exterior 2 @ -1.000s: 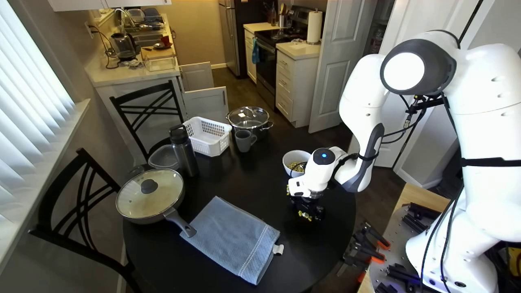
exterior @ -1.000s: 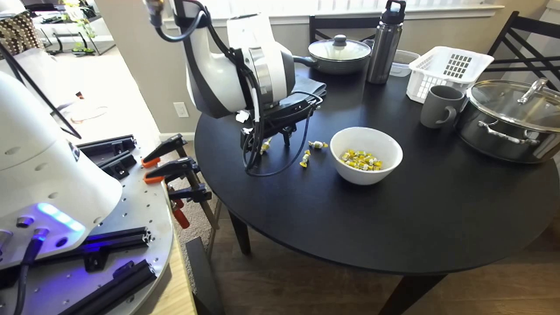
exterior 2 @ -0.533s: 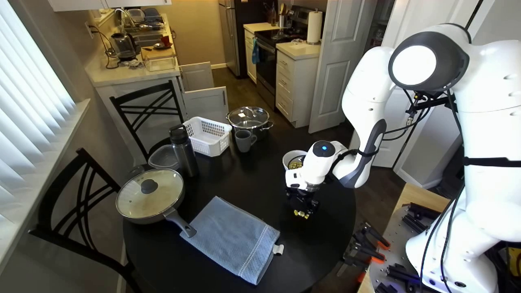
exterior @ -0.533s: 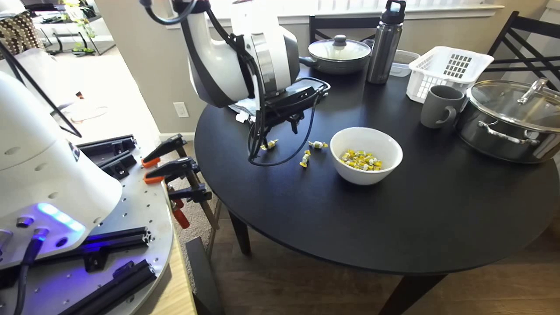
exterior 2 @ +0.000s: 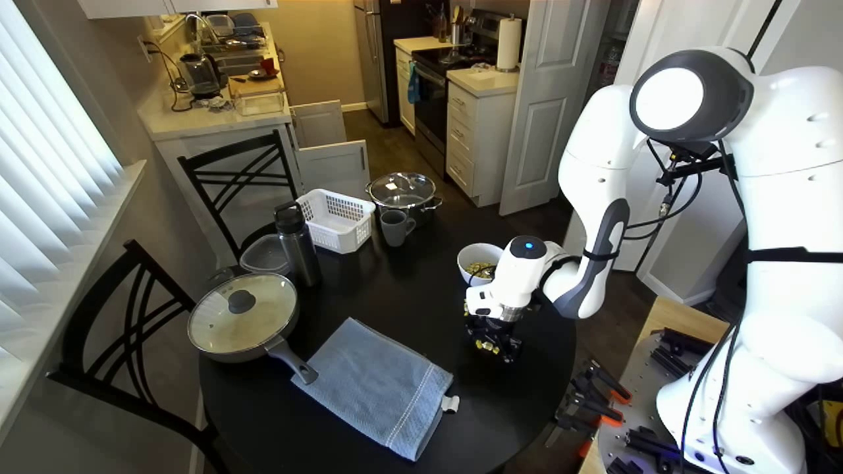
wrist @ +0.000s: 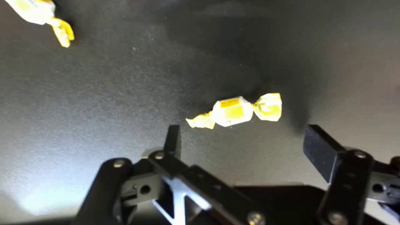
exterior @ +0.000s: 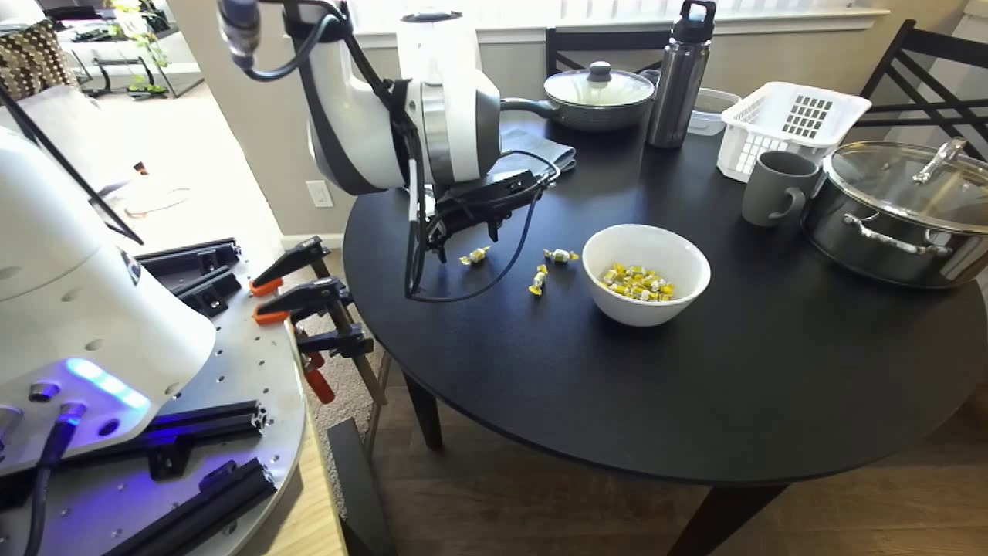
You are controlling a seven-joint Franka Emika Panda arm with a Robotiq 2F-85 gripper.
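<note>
Under the wrist camera: black two-fingered gripper, jaws wide apart, linkage cropped by bottom edge. Just beyond fingertips, yellow-and-white twist-wrapped candy, lying on round black table; second yellow-and-white candy cut off at upper left corner. In an exterior view: gripper hard to make out behind black camera mount; three loose candies near round white bowl of similar wrapped candies. In an exterior view: candy partly covered by gripper, contact unclear; bowl partly behind white jointed arm; folded blue-grey cloth towel nearby, edge overlapped by grey pan handle.
</note>
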